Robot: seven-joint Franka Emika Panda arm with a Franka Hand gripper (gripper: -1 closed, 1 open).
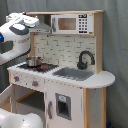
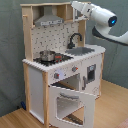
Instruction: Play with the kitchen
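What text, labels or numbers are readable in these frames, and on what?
None can be read.
Microwave: its keypad has small marks, too blurred to read.
Toy kitchen: no legible labels on the knobs, the open oven door or elsewhere.
Robot arm: no legible brand.

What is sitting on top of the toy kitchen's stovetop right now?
A small metal pot stands on the stovetop at the back burner, under the grey range hood; both exterior views show it. Whether anything is inside the pot cannot be seen.
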